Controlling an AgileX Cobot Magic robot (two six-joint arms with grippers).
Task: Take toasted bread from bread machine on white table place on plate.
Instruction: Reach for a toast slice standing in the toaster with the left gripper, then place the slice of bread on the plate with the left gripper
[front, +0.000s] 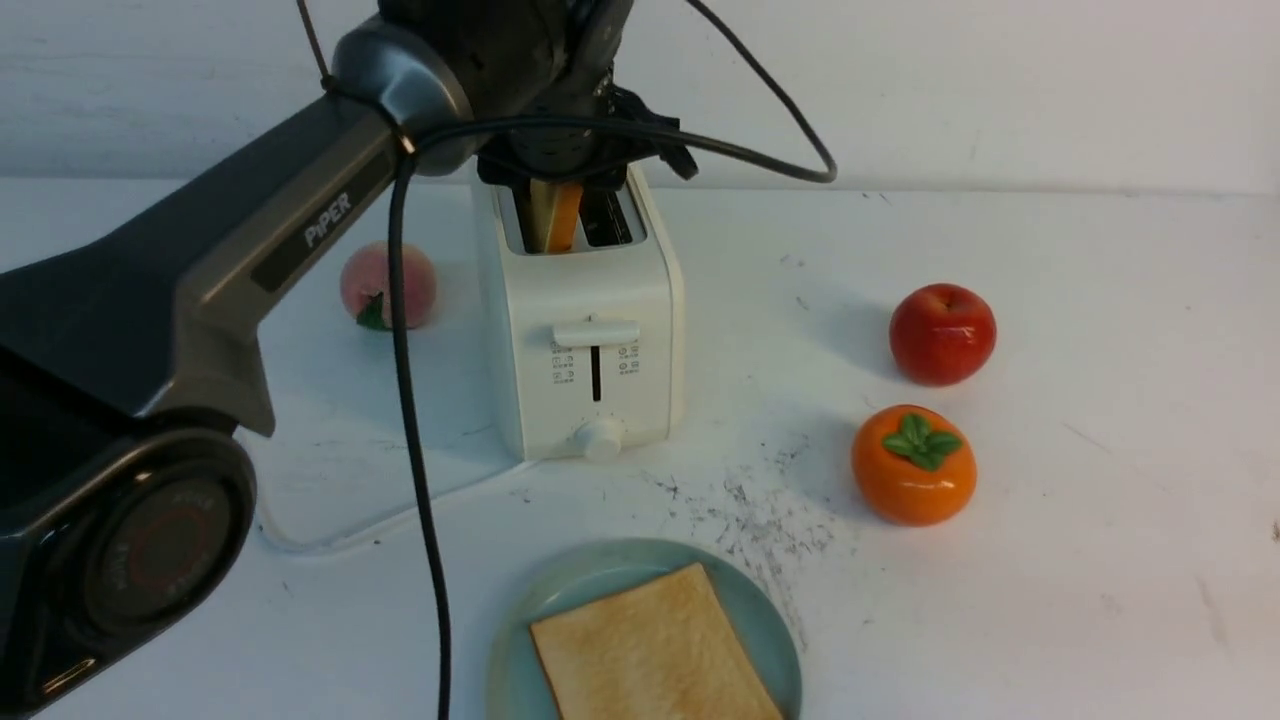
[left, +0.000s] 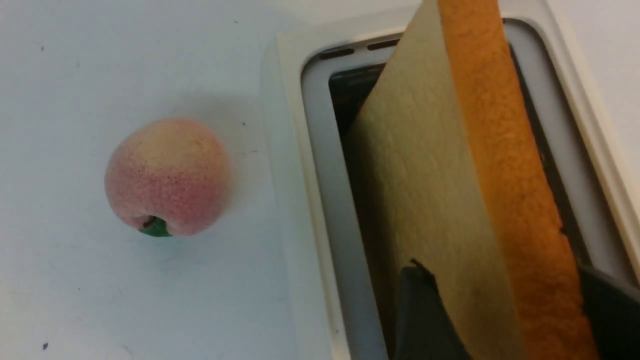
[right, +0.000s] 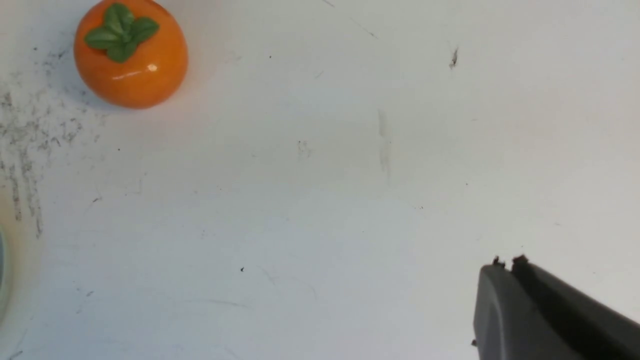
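Grey PiPER-marked arm (front: 200, 260), black cable (front: 410, 400)

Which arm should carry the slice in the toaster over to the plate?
Left. The left gripper is closing on the toast slice standing in the toaster slot. The right gripper is shut over the white table near the persimmon, away from the toaster.

Scuffed white table (front: 1100, 560) with bread machine (front: 590, 300), plate (front: 600, 578), peach (front: 385, 282), apple (front: 942, 333), persimmon (front: 912, 478).
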